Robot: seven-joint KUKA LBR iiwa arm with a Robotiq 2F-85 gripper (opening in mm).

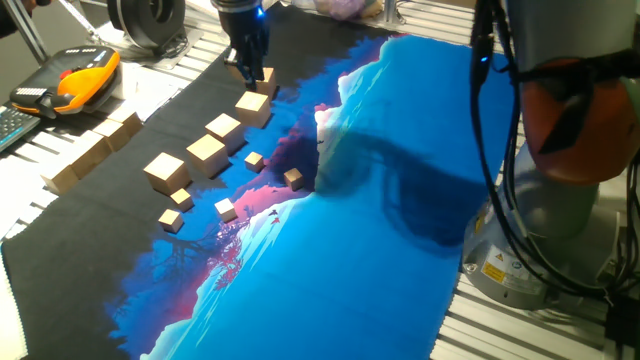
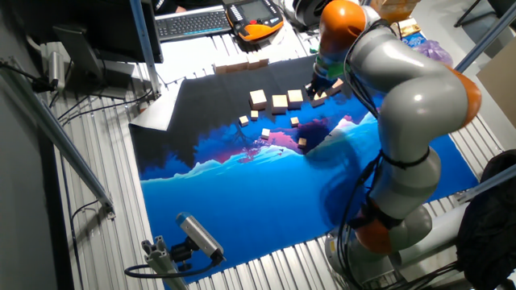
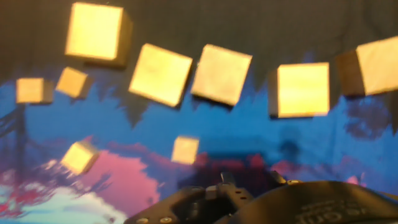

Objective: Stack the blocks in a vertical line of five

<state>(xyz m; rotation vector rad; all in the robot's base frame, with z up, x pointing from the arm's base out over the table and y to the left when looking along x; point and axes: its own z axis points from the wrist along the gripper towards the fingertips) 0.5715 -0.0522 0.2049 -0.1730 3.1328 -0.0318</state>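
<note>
Five blocks (image 1: pixel 206 151) lie in a loose diagonal row on the dark end of the mat (image 1: pixel 400 200), none stacked, running from lower left up to the hand (image 1: pixel 250 70) at the far end. The hand is partly open and does not grip the last block. Being plain wood, they are likely light, stiff and not slippery; take each by two opposite flat faces.
</note>
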